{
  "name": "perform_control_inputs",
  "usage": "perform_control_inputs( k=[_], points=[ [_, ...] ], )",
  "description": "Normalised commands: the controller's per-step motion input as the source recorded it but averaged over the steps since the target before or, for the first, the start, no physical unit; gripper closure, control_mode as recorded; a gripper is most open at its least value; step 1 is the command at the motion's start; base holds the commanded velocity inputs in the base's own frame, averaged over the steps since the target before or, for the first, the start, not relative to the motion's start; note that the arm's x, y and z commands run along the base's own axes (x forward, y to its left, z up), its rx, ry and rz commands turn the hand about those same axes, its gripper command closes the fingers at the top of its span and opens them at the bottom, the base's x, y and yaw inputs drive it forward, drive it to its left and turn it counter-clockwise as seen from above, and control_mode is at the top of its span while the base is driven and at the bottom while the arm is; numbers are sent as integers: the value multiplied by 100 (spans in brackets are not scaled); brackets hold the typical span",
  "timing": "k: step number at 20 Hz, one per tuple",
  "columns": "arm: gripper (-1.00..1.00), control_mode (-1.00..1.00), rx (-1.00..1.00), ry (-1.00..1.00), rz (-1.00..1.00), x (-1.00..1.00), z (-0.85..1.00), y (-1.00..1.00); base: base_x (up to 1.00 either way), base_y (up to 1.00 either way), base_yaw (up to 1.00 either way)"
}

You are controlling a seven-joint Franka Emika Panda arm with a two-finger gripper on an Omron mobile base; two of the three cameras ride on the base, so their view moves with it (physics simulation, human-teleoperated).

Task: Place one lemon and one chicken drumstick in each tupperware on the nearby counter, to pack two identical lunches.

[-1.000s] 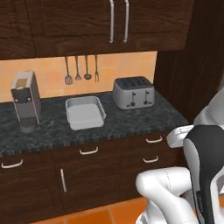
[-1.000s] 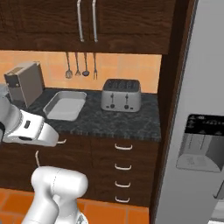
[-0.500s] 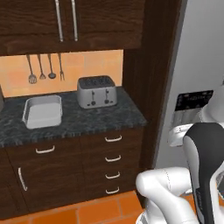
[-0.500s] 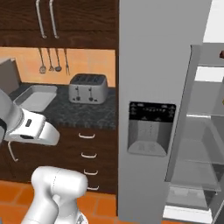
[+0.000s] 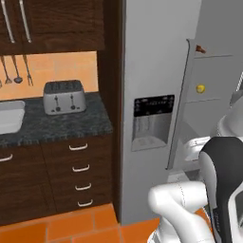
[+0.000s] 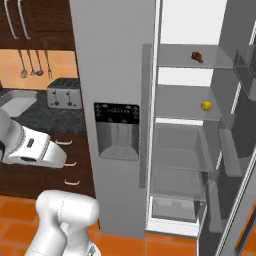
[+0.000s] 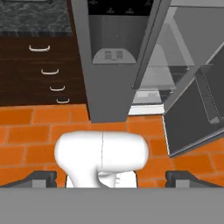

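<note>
Wide apart and holding nothing, the gripper [image 7: 112, 178] points down at the orange floor in the hand view, its two tips at the bottom corners. From the left base camera, the scene has slid left: only an edge of one tupperware [image 5: 8, 116] remains on the counter [image 5: 71, 124] beside the toaster [image 5: 64, 97]. From the right base camera, the open fridge now faces us, with the lemon [image 6: 206, 105] and drumstick [image 6: 197, 56] on its shelves. Fetching looks next; packing hasn't begun.
</note>
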Motion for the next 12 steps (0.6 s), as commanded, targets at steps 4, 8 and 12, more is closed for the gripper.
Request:
perform_control_inputs(
  k=[4,8,12],
  points=[
    [-100,100,0,0,0,0,0,0,10,-87,21],
    [-100,100,0,0,0,0,0,0,38,-48,20],
    [-100,100,0,0,0,0,0,0,79,-34,9]
  ],
)
